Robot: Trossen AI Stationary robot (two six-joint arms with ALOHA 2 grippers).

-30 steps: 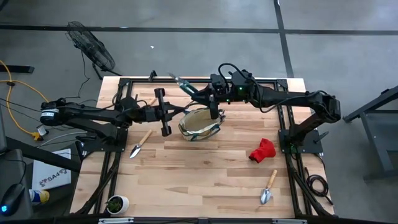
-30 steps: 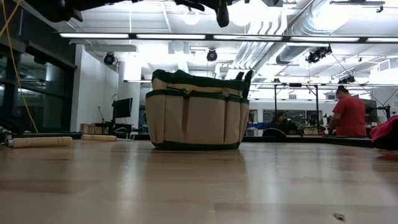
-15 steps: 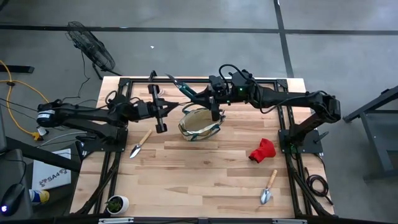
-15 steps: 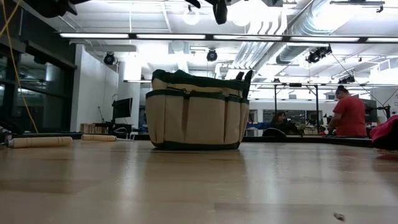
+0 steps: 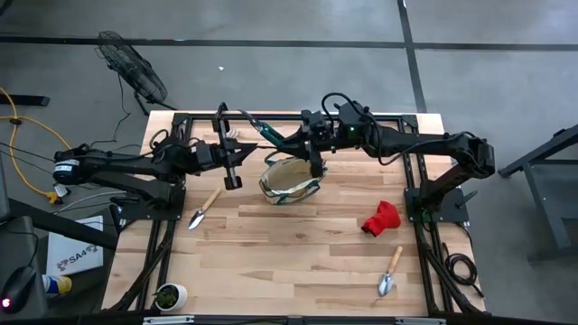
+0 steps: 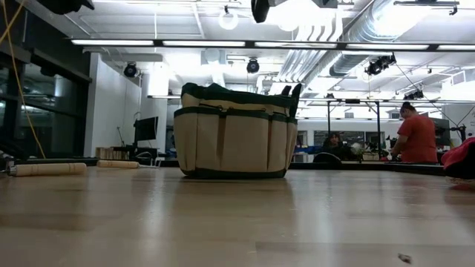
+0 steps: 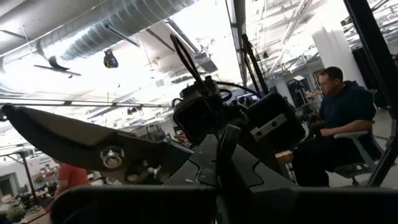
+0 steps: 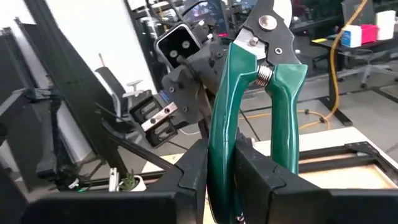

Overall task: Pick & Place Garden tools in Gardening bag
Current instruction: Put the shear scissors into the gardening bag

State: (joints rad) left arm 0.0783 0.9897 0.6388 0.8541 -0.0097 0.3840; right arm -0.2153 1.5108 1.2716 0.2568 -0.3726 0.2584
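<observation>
right gripper point(image 5: 287, 137): raised behind the bag point(image 5: 290, 179), fingers clamped on one green handle of the shears point(image 8: 252, 106), blades pointing away. left gripper point(image 5: 228, 153): closed, empty, raised left of the bag. bag: upright, table point(image 5: 298, 244) centre-rear. trowels point(image 5: 203, 209) point(image 5: 390, 272) and red glove point(image 5: 380, 219): on the table.

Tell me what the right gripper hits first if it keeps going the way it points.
Probably the left gripper: the right gripper, shut on green-handled shears, faces it in the right wrist view. Depth is unclear.
</observation>
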